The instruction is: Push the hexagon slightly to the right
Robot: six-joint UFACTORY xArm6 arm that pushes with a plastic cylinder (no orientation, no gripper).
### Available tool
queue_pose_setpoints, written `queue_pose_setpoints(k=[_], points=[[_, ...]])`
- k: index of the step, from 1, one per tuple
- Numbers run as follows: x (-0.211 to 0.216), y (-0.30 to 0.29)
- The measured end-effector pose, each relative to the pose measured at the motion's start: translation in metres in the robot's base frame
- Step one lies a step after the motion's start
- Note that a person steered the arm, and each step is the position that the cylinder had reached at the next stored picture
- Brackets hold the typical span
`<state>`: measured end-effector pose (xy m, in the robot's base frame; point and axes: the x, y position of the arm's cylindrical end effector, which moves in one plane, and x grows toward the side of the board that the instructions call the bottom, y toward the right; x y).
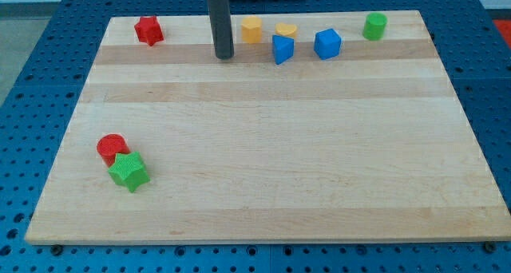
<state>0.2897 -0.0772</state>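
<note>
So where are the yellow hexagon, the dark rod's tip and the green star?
yellow hexagon block [251,29]: camera view, middle of its top face.
my tip [224,56]: camera view, the rod's very end, left of the hexagon.
green star block [128,171]: camera view, its centre.

Pale wooden board [263,185] on blue perforated table [48,73]; even light; dim, perhaps grey strip beyond.

We note a pale wooden board [263,145], striped grain, smooth satin finish. It lies on a blue perforated metal table [48,81], matt. The rod above my tip [224,57] looks dark, smooth, faintly glossy. Blocks look like matt plastic with fine ridged layers: green star [128,172], red cylinder [112,148], yellow hexagon [251,29], blue cube [327,43].
</note>
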Motion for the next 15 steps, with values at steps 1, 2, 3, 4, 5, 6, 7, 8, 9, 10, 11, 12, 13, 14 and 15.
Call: queue_pose_setpoints(k=[1, 2, 3, 4, 5, 6, 7, 8, 9, 10, 11, 12, 13, 14, 15], points=[[-0.024, -0.003], [-0.046, -0.003], [-0.052, -0.002], [-0.052, 0.004], [-0.052, 0.011], [-0.052, 0.021], [-0.052, 0.035], [-0.052, 0.041], [-0.053, 0.046], [-0.060, 0.049], [-0.077, 0.049], [-0.091, 0.072], [-0.092, 0.104], [-0.092, 0.124], [-0.094, 0.125]])
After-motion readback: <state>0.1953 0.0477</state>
